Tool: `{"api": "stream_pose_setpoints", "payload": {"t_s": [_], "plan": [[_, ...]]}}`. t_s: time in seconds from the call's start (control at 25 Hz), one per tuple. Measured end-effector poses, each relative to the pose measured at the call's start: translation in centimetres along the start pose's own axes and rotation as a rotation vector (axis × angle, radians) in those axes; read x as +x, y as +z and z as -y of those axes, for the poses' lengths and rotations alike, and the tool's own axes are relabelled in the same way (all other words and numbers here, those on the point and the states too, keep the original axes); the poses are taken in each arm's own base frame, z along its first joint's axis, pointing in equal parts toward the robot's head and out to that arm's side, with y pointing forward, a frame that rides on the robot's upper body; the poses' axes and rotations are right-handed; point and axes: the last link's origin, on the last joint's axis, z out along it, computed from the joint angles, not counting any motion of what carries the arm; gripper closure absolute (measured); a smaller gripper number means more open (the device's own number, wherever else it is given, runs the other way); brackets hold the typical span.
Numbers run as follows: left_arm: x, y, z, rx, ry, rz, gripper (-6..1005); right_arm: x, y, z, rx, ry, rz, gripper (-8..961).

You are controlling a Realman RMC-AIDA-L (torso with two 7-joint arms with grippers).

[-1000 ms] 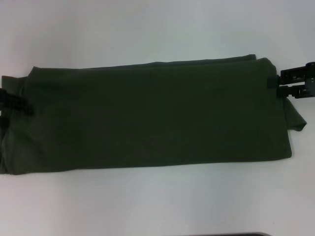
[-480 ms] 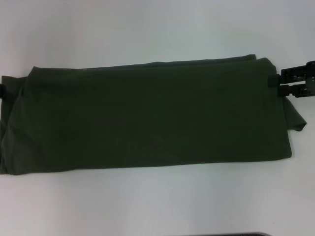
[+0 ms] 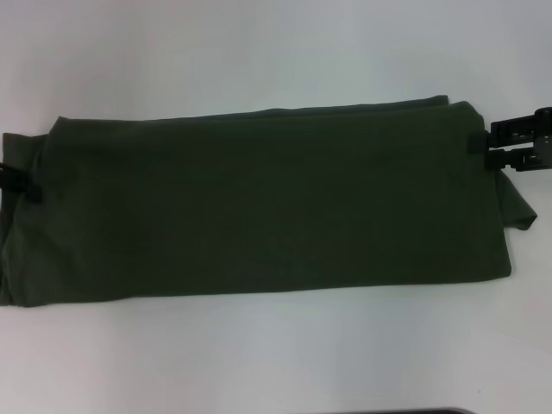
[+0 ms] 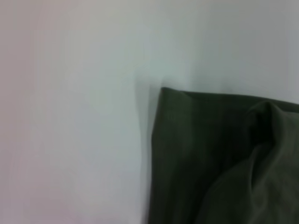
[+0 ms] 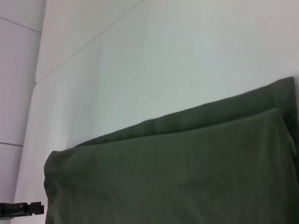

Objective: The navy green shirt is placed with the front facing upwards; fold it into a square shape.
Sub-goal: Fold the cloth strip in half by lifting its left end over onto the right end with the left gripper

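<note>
Navy green shirt (image 3: 259,203): matte, soft cotton, folded lengthwise into a long band w/ layered far edge, lying flat on smooth white table (image 3: 259,52); no print visible. Right gripper (image 3: 479,145): black, hard-edged, at shirt's right end near far corner, fingers part open above the cloth edge. Left gripper (image 3: 26,185): at shirt's left end, only a black tip visible over the fabric; prob. touching it, grip state cannot be told. Left wrist view: rumpled corner w/ a soft fold.

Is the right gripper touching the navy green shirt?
Not touching. The head view shows the right gripper fingertips hovering above the navy green shirt at its right end.
</note>
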Motion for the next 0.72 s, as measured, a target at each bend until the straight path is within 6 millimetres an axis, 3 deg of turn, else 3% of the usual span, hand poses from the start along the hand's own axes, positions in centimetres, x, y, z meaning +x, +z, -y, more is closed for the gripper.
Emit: {"api": "stream_pose_setpoints", "payload": {"t_s": [0.72], "plan": [[0.59, 0.69, -0.08, 0.065, 0.002, -0.021, 271, 0.26, -0.07, 0.16, -0.003, 0.008, -0.001, 358]]}}
